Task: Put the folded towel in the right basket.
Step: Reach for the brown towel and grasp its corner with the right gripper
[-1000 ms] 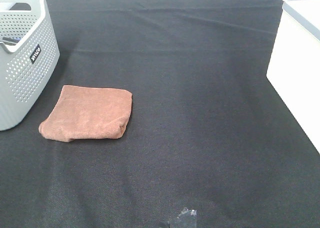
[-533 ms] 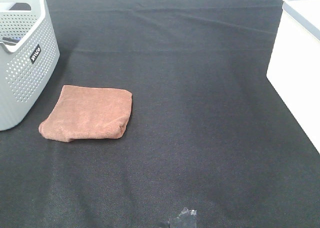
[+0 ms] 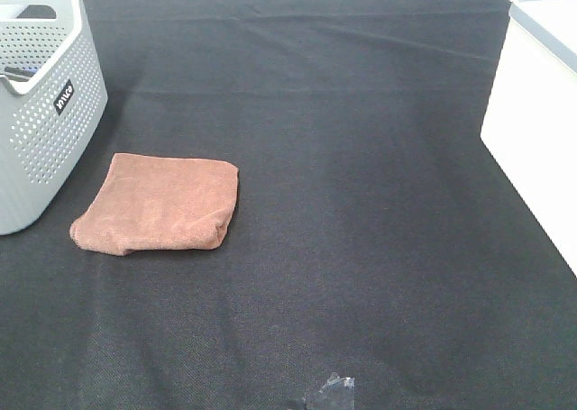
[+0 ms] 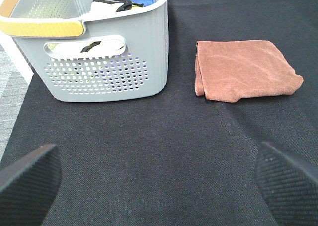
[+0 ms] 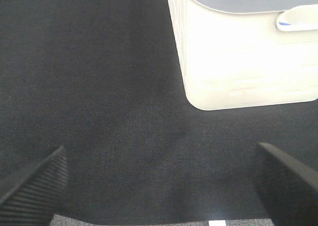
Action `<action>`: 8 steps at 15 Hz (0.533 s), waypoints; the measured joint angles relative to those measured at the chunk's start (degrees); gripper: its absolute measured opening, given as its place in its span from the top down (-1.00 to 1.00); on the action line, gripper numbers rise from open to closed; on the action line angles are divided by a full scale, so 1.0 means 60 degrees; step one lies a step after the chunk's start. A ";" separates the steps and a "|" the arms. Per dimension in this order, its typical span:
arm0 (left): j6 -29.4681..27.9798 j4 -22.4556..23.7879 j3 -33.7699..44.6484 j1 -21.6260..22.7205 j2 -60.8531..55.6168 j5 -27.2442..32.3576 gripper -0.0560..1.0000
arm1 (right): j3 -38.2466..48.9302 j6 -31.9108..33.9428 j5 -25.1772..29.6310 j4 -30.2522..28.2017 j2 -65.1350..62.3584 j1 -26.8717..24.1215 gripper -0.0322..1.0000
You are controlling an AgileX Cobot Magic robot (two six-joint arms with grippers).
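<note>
A folded brown towel (image 3: 160, 204) lies flat on the black tablecloth, left of centre; it also shows in the left wrist view (image 4: 244, 69). The right basket (image 3: 538, 113) is white and stands at the right edge; the right wrist view shows its wall (image 5: 248, 52). My left gripper (image 4: 159, 181) is open and empty, well short of the towel. My right gripper (image 5: 159, 179) is open and empty above the cloth, near the white basket. Neither gripper shows in the exterior high view.
A grey perforated basket (image 3: 41, 95) stands at the far left, just beside the towel; in the left wrist view (image 4: 99, 47) it holds a blue cloth and other items. A dark scrap (image 3: 332, 392) lies near the table's front edge.
</note>
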 joint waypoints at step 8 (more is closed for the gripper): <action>0.0000 0.0000 0.0000 0.0000 0.0000 0.0000 -0.98 | 0.0000 0.0000 0.0000 0.0000 0.0000 0.0000 -0.94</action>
